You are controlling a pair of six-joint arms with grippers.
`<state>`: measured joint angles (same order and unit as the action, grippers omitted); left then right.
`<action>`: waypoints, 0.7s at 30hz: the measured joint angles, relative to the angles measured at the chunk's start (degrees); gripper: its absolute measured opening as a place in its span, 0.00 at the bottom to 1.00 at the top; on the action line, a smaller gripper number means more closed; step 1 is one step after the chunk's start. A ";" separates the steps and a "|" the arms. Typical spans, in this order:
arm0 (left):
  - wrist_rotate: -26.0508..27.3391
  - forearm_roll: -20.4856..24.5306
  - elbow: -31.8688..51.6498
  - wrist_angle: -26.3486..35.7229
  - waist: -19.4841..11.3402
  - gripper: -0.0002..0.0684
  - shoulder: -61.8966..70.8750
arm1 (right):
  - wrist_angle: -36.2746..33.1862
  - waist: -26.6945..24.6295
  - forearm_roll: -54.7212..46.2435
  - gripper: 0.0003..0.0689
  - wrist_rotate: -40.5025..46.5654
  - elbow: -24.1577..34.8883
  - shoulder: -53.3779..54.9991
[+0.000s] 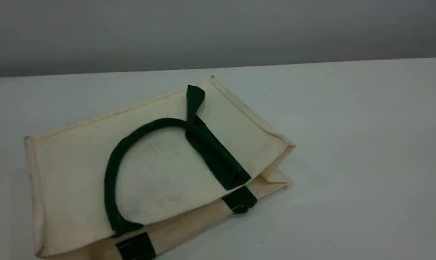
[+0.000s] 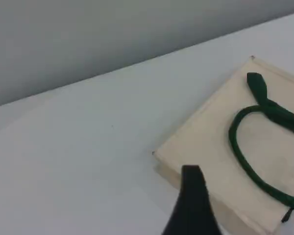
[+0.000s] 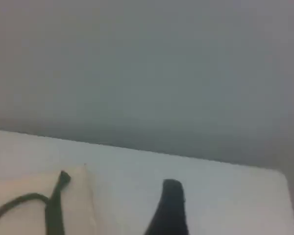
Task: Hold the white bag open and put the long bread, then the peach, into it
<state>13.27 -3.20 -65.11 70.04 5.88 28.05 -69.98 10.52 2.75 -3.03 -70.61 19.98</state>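
The white bag (image 1: 77,162) lies flat on its side on the table, mouth toward the near right. Its dark green handle (image 1: 110,180) is flopped in a loop over the upper panel. Green patches (image 1: 239,200) of the lower panel show along the near edge. The left wrist view shows the bag (image 2: 210,142) below and to the right of one dark fingertip (image 2: 192,191) of my left gripper. In the right wrist view a corner of the bag (image 3: 73,210) lies left of my right gripper's fingertip (image 3: 170,205). Both grippers hang above the table, holding nothing. The long bread and the peach are out of view.
The white table (image 1: 348,144) runs back to a far edge against a plain grey wall (image 1: 218,32). No arm shows in the scene view.
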 joint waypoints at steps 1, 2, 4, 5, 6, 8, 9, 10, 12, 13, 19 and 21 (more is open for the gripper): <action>-0.81 0.00 1.23 0.00 0.00 0.72 -1.98 | 0.00 0.00 0.00 0.85 0.00 1.39 -1.07; -1.39 0.00 2.30 0.00 0.00 0.72 -3.60 | 0.00 0.00 0.00 0.85 0.00 2.63 -2.33; -2.02 0.00 4.98 0.00 0.00 0.72 -7.33 | 0.00 0.00 0.00 0.85 0.00 5.95 -4.83; -2.02 0.00 6.13 0.00 0.00 0.72 -9.11 | -0.08 0.00 0.00 0.85 0.00 7.68 -5.88; -1.97 -0.14 7.55 0.00 0.00 0.72 -10.55 | -0.02 0.00 0.00 0.85 0.00 9.17 -7.17; -1.97 -1.27 10.69 0.00 0.00 0.72 -13.67 | -0.07 0.00 0.00 0.85 0.00 12.96 -9.57; -1.91 -2.38 12.10 0.00 0.00 0.72 -14.99 | 0.02 0.00 0.00 0.85 0.00 14.56 -10.51; -1.67 -3.58 13.88 0.00 0.00 0.72 -15.93 | 0.44 0.00 0.00 0.85 0.00 16.53 -11.63; -1.51 -5.36 17.30 -0.06 0.00 0.72 -17.53 | 1.79 0.00 0.00 0.85 0.00 20.50 -13.41; -0.97 -6.09 19.22 -0.25 0.00 0.72 -17.95 | 2.23 0.00 0.00 0.85 0.00 22.15 -14.16; -0.23 -7.81 29.07 -4.78 0.00 0.72 -18.61 | 5.02 0.00 0.53 0.85 0.00 33.38 -14.88; -0.23 -7.81 31.78 -6.01 0.00 0.72 -18.61 | 5.98 0.00 1.05 0.85 0.00 36.38 -14.83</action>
<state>13.04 -11.01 -33.33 64.03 5.88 9.44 -64.00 10.52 3.80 -3.03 -34.22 5.15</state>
